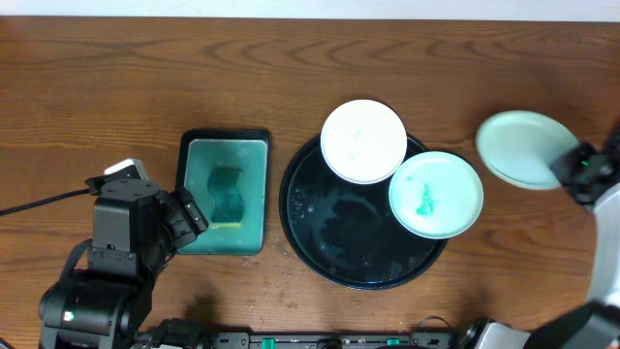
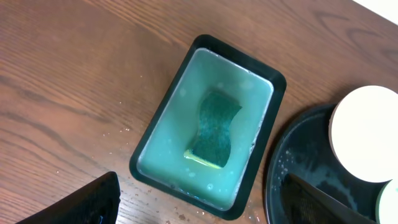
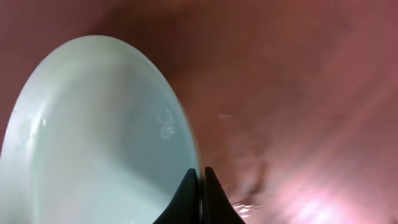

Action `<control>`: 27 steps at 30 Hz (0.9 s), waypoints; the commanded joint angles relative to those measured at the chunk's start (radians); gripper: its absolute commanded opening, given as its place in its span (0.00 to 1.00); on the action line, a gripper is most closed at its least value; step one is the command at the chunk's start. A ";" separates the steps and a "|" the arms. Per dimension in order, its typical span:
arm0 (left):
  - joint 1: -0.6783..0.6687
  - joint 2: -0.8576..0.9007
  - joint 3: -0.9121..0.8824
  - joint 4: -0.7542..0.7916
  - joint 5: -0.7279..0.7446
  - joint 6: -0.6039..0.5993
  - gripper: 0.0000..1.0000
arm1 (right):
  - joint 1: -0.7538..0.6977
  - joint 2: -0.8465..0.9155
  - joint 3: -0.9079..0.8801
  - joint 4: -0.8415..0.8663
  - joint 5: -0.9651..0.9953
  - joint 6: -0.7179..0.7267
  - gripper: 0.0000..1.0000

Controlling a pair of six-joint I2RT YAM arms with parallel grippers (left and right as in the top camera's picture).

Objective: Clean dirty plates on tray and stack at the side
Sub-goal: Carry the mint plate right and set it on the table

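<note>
The round black tray [image 1: 320,237] sits in the middle of the table. A white plate [image 1: 363,141] rests on its upper rim. A mint-green plate with a teal smear [image 1: 436,194] rests on its right rim. A second mint-green plate [image 1: 523,147], clean, is off the tray at the right. My right gripper [image 1: 572,167] is shut on its rim; in the right wrist view the fingers [image 3: 200,180] pinch the plate's edge [image 3: 93,137]. My left gripper [image 1: 189,218] is open and empty beside the rectangular tray, its fingers spread wide in the left wrist view [image 2: 199,208].
A rectangular black-rimmed tray [image 1: 225,136] with teal water holds a dark green sponge [image 1: 228,194], also seen in the left wrist view [image 2: 214,127]. Water droplets lie on the wood near it. A cable [image 1: 39,201] runs off the left edge.
</note>
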 commanded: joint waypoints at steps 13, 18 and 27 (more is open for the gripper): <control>0.004 0.001 0.013 -0.003 -0.013 -0.005 0.83 | -0.035 0.365 0.003 -0.053 0.033 0.017 0.01; 0.004 0.001 0.013 -0.003 -0.013 -0.005 0.83 | 0.000 0.325 0.003 -0.100 0.027 0.014 0.13; 0.004 0.001 0.013 -0.003 -0.013 -0.005 0.83 | 0.113 0.126 0.003 -0.140 -0.142 -0.110 0.47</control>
